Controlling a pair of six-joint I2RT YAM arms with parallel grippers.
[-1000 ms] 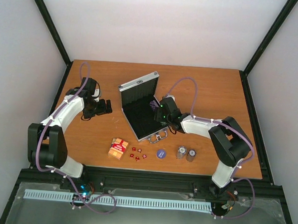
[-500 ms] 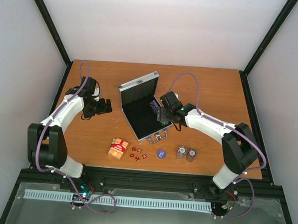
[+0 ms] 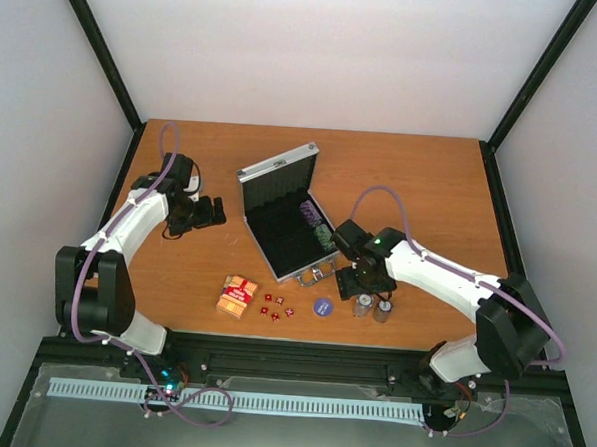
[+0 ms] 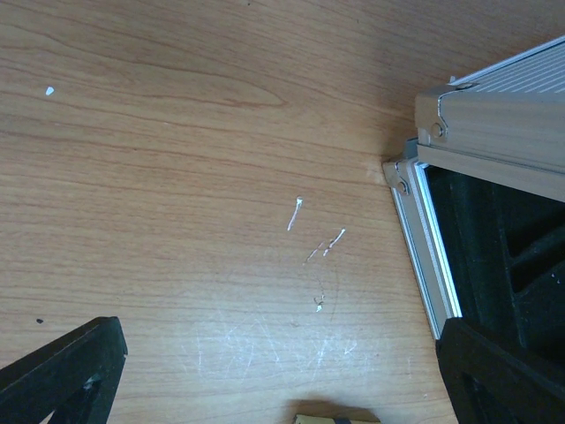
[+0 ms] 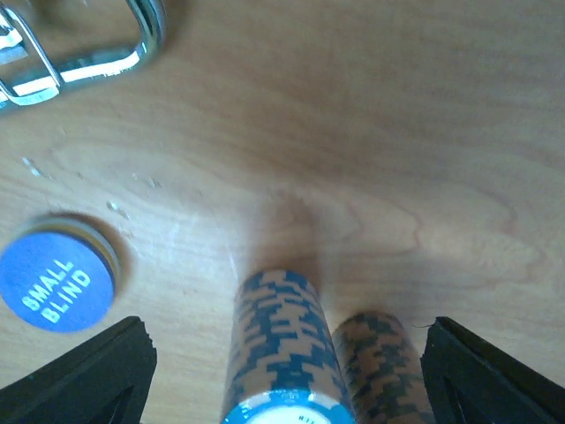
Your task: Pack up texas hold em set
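The silver case (image 3: pixel 294 275) lies open mid-table, its lid (image 3: pixel 276 170) raised and its black lining showing. A purple chip stack (image 3: pixel 309 215) and a green one (image 3: pixel 325 236) lie inside along the right wall. My right gripper (image 3: pixel 361 290) is open and hangs over two upright chip stacks (image 3: pixel 362 305) on the table. In the right wrist view the blue-edged stack (image 5: pixel 281 340) and the darker stack (image 5: pixel 381 362) stand between the spread fingers (image 5: pixel 79 375). My left gripper (image 3: pixel 212 213) is open to the left of the case, holding nothing.
A blue "small blind" disc (image 3: pixel 322 306) lies left of the two stacks, also visible as the disc (image 5: pixel 56 281) in the right wrist view. Small red dice (image 3: pixel 275 307) and the red-orange card box (image 3: pixel 237 295) sit near the front edge. The case handle (image 5: pixel 84 49) is close by.
My right gripper has pulled back out of the case toward the front edge and now hangs over the two table stacks; its jaws have spread wider. The left arm has not moved.
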